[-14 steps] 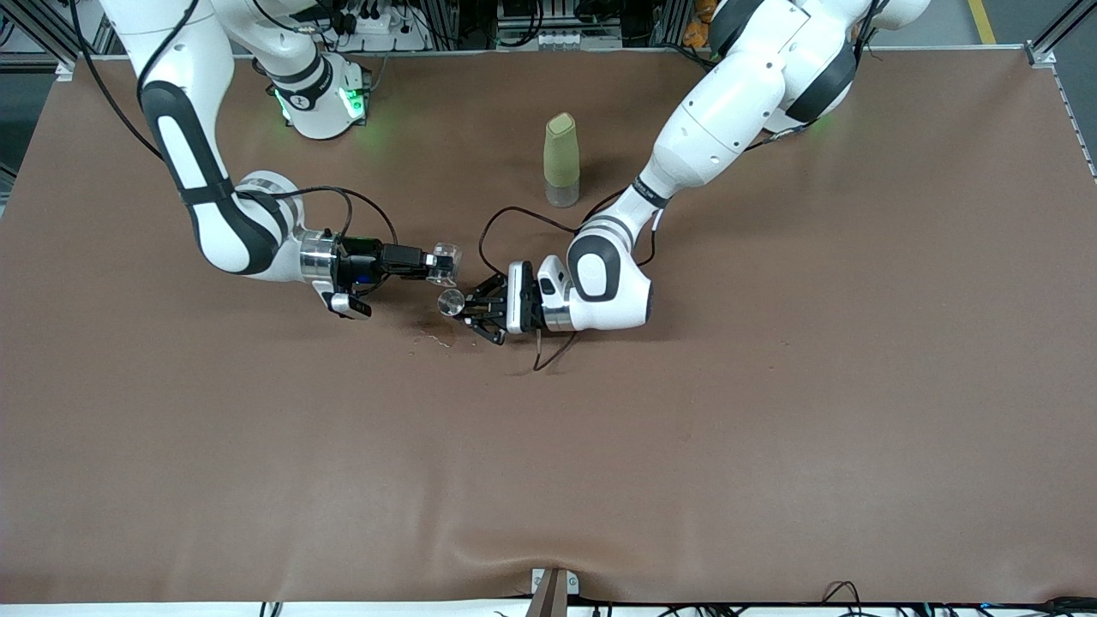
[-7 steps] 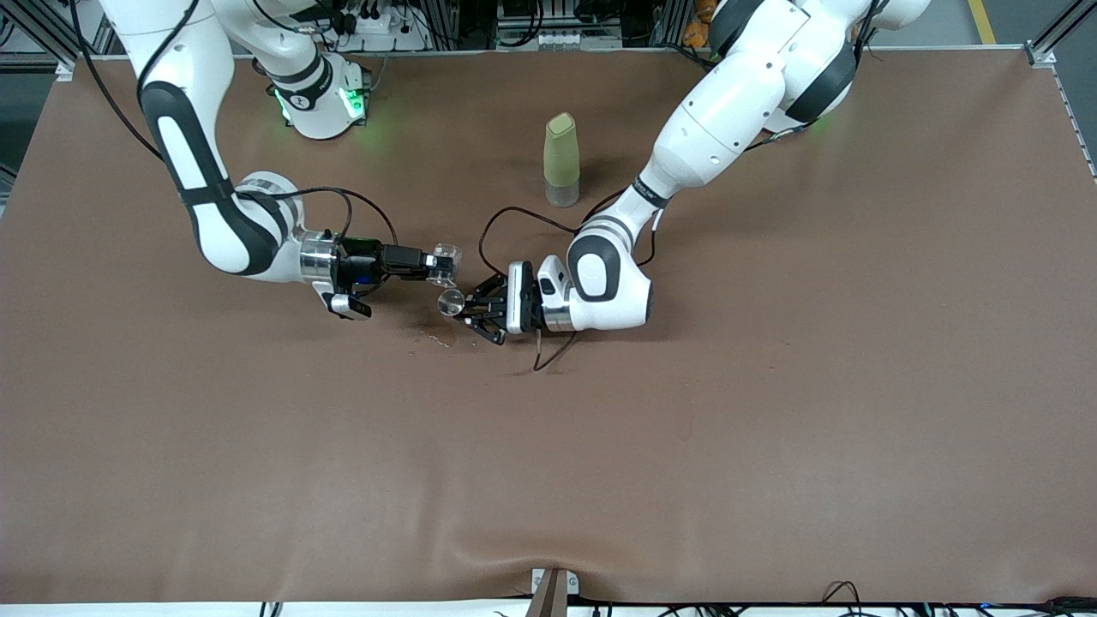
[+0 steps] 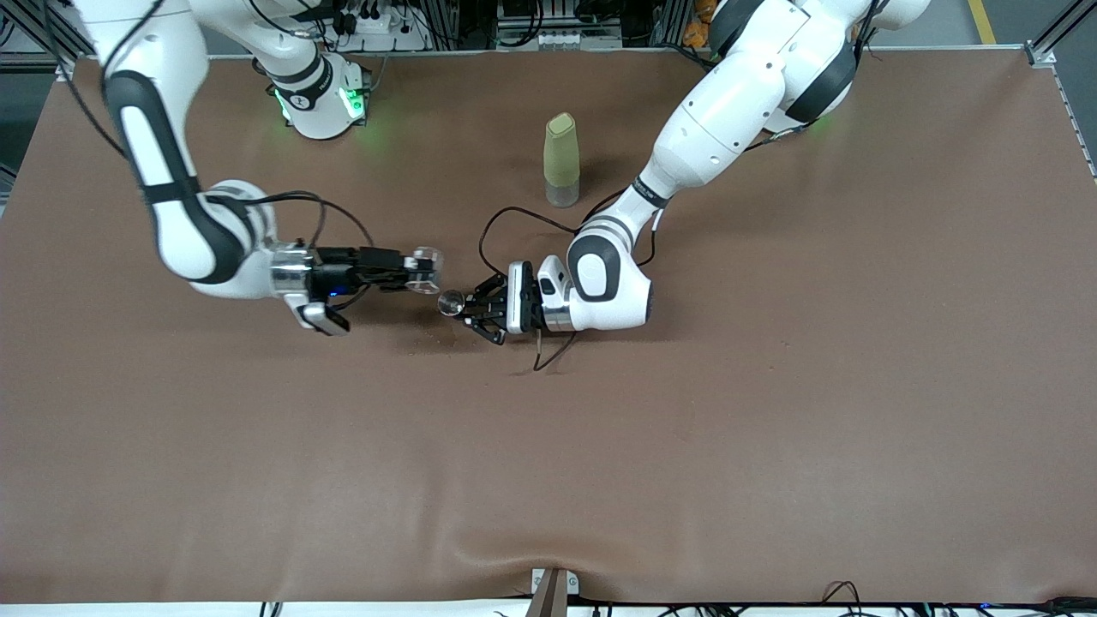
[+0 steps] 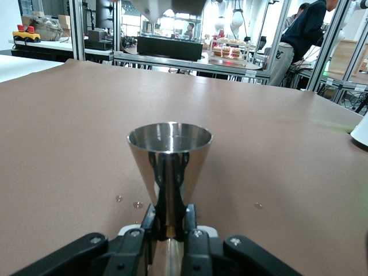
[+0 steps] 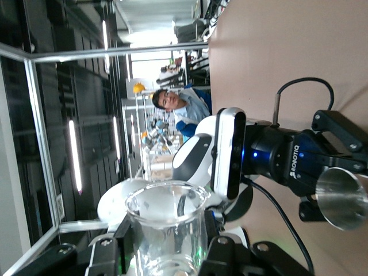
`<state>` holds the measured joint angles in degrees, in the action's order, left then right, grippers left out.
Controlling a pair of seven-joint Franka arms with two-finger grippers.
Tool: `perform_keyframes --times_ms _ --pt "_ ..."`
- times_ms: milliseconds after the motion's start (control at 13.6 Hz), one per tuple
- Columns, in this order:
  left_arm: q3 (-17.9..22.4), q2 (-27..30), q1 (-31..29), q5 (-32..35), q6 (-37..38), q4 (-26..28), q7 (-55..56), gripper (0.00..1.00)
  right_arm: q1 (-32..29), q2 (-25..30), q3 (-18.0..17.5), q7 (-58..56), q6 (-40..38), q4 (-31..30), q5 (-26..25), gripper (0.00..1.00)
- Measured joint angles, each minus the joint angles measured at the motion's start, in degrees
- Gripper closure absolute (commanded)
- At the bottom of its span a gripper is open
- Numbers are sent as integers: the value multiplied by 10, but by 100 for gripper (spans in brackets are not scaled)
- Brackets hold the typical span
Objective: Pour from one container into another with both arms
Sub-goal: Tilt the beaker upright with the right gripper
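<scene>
My left gripper (image 3: 467, 308) (image 4: 169, 221) is shut on the narrow waist of a shiny metal cone cup (image 3: 451, 302) (image 4: 169, 164), held upright with its mouth up, low over the middle of the table (image 3: 686, 428). My right gripper (image 3: 410, 272) (image 5: 167, 247) is shut on a clear glass (image 3: 424, 269) (image 5: 167, 227), which is tipped onto its side. The glass hangs beside the metal cup (image 5: 342, 198), a short gap toward the right arm's end. Both arms reach in level with the table.
A tall olive-green container (image 3: 561, 160) on a clear base stands farther from the front camera than the grippers. A black cable (image 3: 514, 218) loops by the left wrist. Small specks (image 4: 137, 204) lie on the brown cover under the metal cup.
The right arm has drawn back toward its own end of the table, carrying the glass away from above the metal cup. The left gripper and metal cup have stayed put.
</scene>
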<state>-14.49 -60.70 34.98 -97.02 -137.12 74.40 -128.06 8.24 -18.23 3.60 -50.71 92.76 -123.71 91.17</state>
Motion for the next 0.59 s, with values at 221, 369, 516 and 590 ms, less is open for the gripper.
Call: perform_keyframes --times_ms 221,369,516,590 --pt "0 0 0 0 0 -1 0 100 -67 0 2 -67 -50 17 -71 82" --pt "1 0 -2 0 -1 -5 0 100 -95 0 3 -134 -64 16 -102 82" --pt "3 0 -8 0 -2 -10 0 100 -116 0 3 -210 -66 19 -137 81" --pt "5 1 -15 0 -3 -12 0 100 -128 0 3 -245 -67 25 -157 80"
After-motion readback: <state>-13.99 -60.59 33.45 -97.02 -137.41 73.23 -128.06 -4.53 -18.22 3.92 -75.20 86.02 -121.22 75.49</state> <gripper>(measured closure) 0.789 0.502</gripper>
